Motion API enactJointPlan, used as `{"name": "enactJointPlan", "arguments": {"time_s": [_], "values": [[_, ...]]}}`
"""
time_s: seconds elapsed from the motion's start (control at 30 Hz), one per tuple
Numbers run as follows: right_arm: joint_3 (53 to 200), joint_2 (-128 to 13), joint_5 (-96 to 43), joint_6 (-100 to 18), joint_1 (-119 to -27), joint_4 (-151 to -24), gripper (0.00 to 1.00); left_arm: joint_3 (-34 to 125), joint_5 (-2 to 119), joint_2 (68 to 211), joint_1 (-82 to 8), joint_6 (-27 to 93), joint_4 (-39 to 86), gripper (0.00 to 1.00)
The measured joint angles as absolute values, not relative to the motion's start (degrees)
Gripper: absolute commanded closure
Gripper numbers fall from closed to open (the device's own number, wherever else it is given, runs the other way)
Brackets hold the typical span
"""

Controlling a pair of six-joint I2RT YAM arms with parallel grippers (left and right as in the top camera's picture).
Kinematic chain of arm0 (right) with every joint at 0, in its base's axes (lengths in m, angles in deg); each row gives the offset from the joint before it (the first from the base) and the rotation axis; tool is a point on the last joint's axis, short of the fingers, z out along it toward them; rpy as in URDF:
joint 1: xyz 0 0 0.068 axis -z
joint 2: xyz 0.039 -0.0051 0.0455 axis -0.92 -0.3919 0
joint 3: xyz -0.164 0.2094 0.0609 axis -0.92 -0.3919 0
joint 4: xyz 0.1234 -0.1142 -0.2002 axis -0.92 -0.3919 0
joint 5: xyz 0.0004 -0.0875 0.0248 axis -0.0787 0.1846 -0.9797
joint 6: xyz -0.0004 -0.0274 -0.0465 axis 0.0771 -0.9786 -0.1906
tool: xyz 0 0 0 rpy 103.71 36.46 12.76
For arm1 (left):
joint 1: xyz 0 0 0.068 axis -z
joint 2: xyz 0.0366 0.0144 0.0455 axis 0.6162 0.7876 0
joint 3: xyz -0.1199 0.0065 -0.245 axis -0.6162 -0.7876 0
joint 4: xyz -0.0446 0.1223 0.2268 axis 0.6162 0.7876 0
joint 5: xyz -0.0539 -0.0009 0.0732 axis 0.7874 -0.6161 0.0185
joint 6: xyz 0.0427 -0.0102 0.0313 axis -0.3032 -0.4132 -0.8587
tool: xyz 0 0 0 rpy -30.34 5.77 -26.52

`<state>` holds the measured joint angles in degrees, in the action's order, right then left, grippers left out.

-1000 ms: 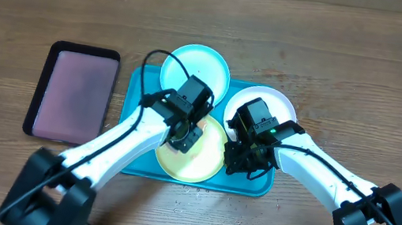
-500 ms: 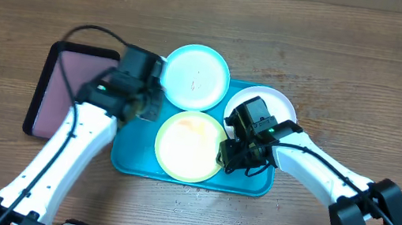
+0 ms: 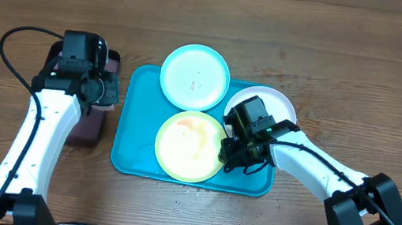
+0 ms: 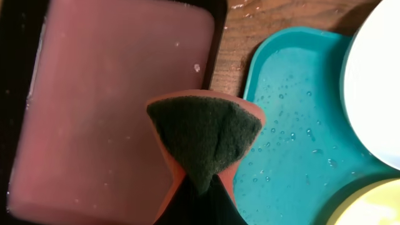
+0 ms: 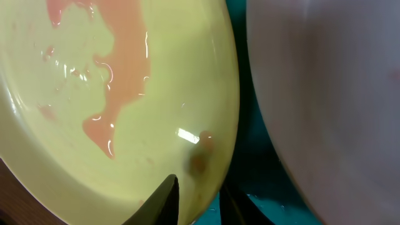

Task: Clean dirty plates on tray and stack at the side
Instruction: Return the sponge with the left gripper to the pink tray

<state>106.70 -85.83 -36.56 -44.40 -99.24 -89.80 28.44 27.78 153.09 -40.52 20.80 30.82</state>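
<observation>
Overhead: fixed above, facing straight down, far enough to take in the whole table [image 3: 353,55]. Left wrist: close, tilted down past a sponge [image 4: 203,134] onto the black-rimmed tray [image 4: 94,106] and turquoise tray [image 4: 287,125] corner. Right wrist: closest, on the yellow-green plate [image 5: 119,94] rim. Overhead contains both.

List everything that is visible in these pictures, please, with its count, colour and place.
light blue plate: 1, light blue, far edge of the turquoise tray
yellow-green plate: 1, yellow-green with a pinkish wet smear, near side of that tray
white plate: 1, white, tray's far right corner, partly under the right arm
turquoise tray: 1, turquoise, table centre, wet drops
black-rimmed tray: 1, black rim, pinkish inside, left of the turquoise tray
sponge: 1, dark green face, orange edge, held above the black-rimmed tray
table: 1, brown wood
left end effector: black, closed on the sponge
right end effector: black, closing on the yellow-green plate's rim
</observation>
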Motion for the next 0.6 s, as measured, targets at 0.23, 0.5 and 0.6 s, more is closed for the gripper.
{"name": "enactJointPlan", "arguments": {"time_s": [0.23,0.5,0.6], "values": [[106.70,-86.71,-35.14,-43.94,-102.02,-88.24,0.92,28.42,28.64,153.92,-40.50,20.80,30.82,0.96],[107.72,-87.32,-34.95,-43.57,-102.19,-87.33,0.96,28.44,28.66,153.92,-40.50,20.80,30.86,0.96],[107.90,-87.19,-34.58,-43.59,-102.19,-88.33,0.96,28.44,28.66,153.92,-40.50,20.80,30.86,0.96]]}}
